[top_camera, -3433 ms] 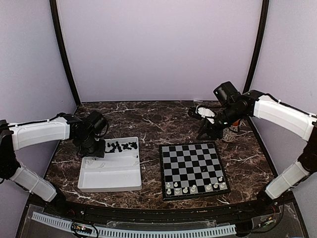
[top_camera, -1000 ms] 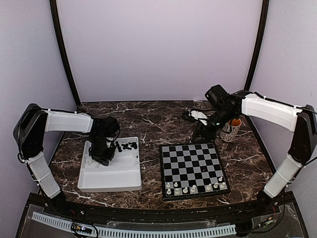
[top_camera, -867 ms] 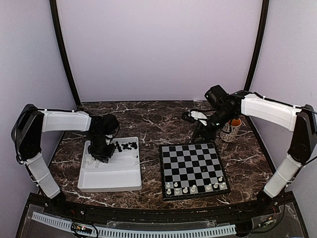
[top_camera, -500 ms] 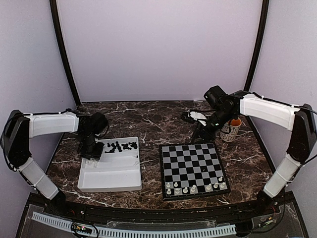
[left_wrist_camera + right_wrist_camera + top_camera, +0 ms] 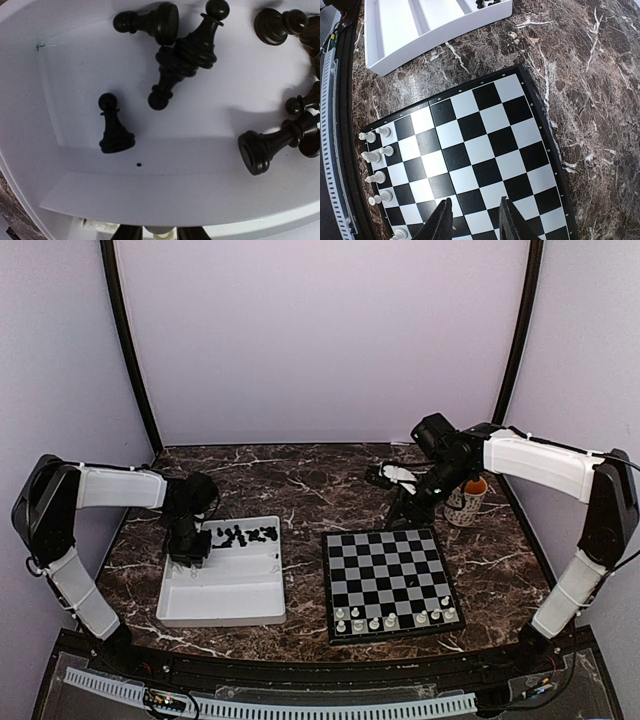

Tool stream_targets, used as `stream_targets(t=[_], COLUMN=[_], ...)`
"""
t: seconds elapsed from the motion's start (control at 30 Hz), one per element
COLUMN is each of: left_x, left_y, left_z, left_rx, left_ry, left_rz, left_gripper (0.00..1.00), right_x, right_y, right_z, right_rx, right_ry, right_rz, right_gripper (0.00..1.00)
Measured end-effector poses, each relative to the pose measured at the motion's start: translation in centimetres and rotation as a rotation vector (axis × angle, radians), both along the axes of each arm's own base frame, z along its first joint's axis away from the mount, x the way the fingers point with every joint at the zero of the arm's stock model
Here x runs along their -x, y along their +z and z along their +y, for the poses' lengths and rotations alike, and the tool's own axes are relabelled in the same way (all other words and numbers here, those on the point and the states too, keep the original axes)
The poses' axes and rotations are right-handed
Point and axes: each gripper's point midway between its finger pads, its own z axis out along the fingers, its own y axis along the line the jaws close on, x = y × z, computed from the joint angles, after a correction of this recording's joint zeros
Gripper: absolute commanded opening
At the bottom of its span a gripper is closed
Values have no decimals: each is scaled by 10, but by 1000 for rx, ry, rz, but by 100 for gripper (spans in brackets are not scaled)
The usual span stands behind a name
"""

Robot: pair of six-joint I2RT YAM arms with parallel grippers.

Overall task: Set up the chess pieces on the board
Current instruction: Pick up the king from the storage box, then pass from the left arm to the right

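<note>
Overhead view: left gripper [image 5: 188, 545] is down in the white tray [image 5: 225, 605] beside the black pieces [image 5: 245, 534]; white pieces [image 5: 395, 618] line the near edge of the board [image 5: 388, 570]. Left wrist: its fingertips barely show, so I cannot tell their spread. Right wrist: right gripper [image 5: 472, 222] hovers over the board, its 2 fingers slightly parted, nothing between.

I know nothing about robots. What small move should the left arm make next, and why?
Probably close the left end effector on the white piece between its fingertips. It is down at the white pieces in the tray, and the board has only white pieces along its near edge, with gaps still to fill.
</note>
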Motion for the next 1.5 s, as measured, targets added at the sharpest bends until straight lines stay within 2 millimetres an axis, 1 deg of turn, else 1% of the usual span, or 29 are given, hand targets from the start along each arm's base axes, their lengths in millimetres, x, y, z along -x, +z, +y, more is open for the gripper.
stream_targets(t=[0.17, 0.33, 0.43, 0.5, 0.67, 0.73, 0.8, 0.87, 1.0, 1.07, 1.13, 1.2, 1.23, 1.3, 1.37, 1.43, 1.5], left_x=[-1, 0, 0, -3, -21, -22, -21, -21, -11, -9, -9, -9, -10, -9, -8, -9, -9], left_y=[-2, -1, 9, 31, 118, 141, 155, 157, 135, 129, 130, 137, 141, 149, 156, 159, 159], left_z=[-2, -5, -9, -14, -31, -38, -45, -55, -70, -76, -82, -90, -93, -99, -104, -107, -108], left_rx=[15, 34, 67, 112, 302, 380, 458, 556, 697, 746, 800, 862, 890, 951, 1009, 1052, 1080], left_ry=[-1, 0, 9, 21, 56, 72, 92, 123, 212, 245, 278, 302, 312, 333, 360, 387, 415], left_rz=[4, 6, -15, -69, -334, -404, -448, -476, -441, -434, -445, -463, -474, -497, -511, -519, -519], left_gripper=[14, 10, 8, 8, 8, 8, 8, 8, 8, 8, 7, 8, 8, 8, 8, 8, 8], right_x=[0, 1, 1, 1, -1, -1, 0, 4, 18, 23, 21, 16, 10, 2, -4, -1, 11], right_y=[0, 0, 1, 3, 16, 24, 34, 42, 60, 70, 81, 88, 90, 88, 78, 68, 61], right_z=[0, 0, 1, 2, 8, 10, 15, 22, 54, 77, 102, 125, 139, 159, 178, 199, 220], right_rx=[0, -3, -9, -15, -46, -62, -77, -89, -125, -154, -195, -239, -265, -298, -309, -313, -317], right_ry=[0, 1, 3, 3, 3, 3, 9, 21, 75, 87, 69, 40, 16, -15, -37, -31, -6], right_rz=[0, 3, 6, 7, 1, -7, -26, -49, -130, -177, -222, -243, -247, -245, -235, -218, -200], right_gripper=[33, 33, 33, 33, 34, 34, 35, 36, 37, 37, 37, 37, 37, 37, 38, 39, 40])
